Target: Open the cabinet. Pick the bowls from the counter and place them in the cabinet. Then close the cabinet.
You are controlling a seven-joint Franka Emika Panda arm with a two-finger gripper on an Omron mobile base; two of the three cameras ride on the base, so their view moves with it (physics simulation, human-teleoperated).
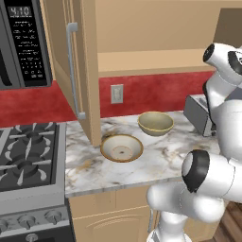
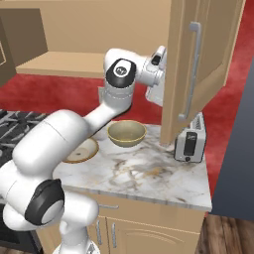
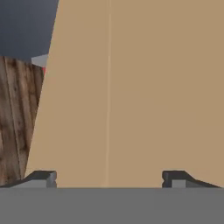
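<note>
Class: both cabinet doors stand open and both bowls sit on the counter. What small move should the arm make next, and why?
Probably draw the gripper back from the right cabinet door and swing down toward the deeper bowl. Its jaws stand wide with nothing between them, close against the door's inner face, and that bowl lies nearest, just below the arm, while the shallow bowl sits farther left on the counter.

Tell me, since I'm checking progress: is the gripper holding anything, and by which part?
Nothing is held: the gripper is open, facing the cabinet door.

I read "4:10" on the microwave (image 1: 26, 42) display, far left above the stove; its keypad labels are too small for me to read.
</note>
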